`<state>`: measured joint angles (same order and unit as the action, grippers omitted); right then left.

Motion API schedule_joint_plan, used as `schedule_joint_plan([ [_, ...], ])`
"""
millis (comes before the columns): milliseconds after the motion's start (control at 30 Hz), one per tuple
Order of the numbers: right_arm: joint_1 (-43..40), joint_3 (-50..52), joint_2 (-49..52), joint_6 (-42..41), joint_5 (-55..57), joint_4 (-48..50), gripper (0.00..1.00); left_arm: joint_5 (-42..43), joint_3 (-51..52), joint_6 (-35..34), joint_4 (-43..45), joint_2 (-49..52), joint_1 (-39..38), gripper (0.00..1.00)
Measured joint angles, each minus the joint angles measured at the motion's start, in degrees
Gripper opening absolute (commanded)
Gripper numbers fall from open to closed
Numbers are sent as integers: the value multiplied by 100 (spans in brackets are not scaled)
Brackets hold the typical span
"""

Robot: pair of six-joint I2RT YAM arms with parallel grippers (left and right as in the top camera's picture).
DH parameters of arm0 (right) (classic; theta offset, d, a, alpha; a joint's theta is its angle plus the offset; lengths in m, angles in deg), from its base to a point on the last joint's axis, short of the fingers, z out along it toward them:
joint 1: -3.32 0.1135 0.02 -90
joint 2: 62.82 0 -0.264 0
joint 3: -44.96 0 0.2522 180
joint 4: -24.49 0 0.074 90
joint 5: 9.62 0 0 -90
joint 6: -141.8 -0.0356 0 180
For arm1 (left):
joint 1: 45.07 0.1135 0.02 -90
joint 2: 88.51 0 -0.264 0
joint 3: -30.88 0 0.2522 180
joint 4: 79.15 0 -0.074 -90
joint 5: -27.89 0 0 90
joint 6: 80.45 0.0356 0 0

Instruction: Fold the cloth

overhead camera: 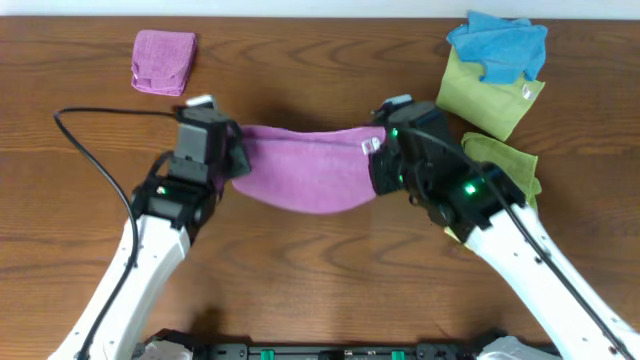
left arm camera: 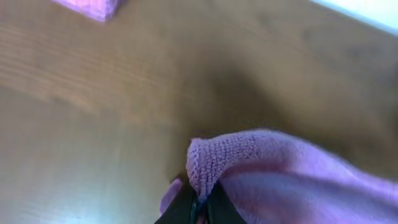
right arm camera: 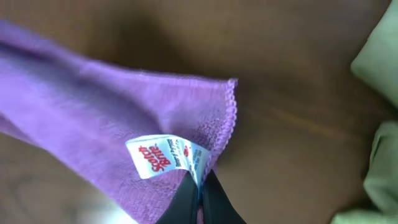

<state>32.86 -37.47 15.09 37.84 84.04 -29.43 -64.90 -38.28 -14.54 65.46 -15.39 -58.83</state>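
The purple-magenta cloth [overhead camera: 305,165] hangs in a sagging span between my two grippers above the wooden table. My left gripper [overhead camera: 236,150] is shut on its left corner; in the left wrist view that corner [left arm camera: 214,158] bunches up just above the pinched jaws of the left gripper [left arm camera: 200,202]. At the cloth's right corner my right gripper [overhead camera: 375,155] is shut on the edge beside the white tag [right arm camera: 165,155]. The right wrist view shows the right gripper [right arm camera: 200,186] pinching that hem, with the cloth [right arm camera: 93,118] stretching away to the left.
A small folded purple pad [overhead camera: 164,61] lies at the back left. A blue cloth [overhead camera: 498,45] sits on a yellow-green cloth [overhead camera: 490,92] at the back right. Another yellow-green cloth [overhead camera: 510,165] lies under the right arm.
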Motion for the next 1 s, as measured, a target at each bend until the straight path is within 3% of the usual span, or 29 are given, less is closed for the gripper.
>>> schedule_joint_plan([
  [200,-374,-2,262,59,-273,1082,1,815,-2,166,1499,378,553,6],
  [267,-393,-33,262,68,-341,935,1,1169,-4,203,1480,428,612,6],
  [333,-391,-166,262,76,-542,181,2,1576,-48,273,763,435,625,5],
  [400,-389,-332,243,101,-898,-1209,99,1867,-68,334,-787,387,621,9],
  [467,-389,-442,179,175,-1036,-1834,99,1759,-35,372,-1786,199,627,43],
  [500,-389,-487,127,258,-1069,-1878,99,1703,-35,372,-1878,85,627,70],
  [533,-389,-542,76,310,-1084,-1878,99,1652,-35,376,-1875,-39,627,84],
  [633,-389,-649,-87,437,-1097,-1873,99,1563,-35,459,-1910,-472,627,95],
  [700,-389,-651,-116,457,-1097,-1873,99,1543,-37,529,-1996,-566,627,95],
  [867,-389,-651,-114,525,-1095,-1685,98,1458,-35,706,-2092,-562,627,81],
  [1000,-389,-654,42,599,-1099,-1360,95,1279,-37,767,-1738,-345,627,80],
])
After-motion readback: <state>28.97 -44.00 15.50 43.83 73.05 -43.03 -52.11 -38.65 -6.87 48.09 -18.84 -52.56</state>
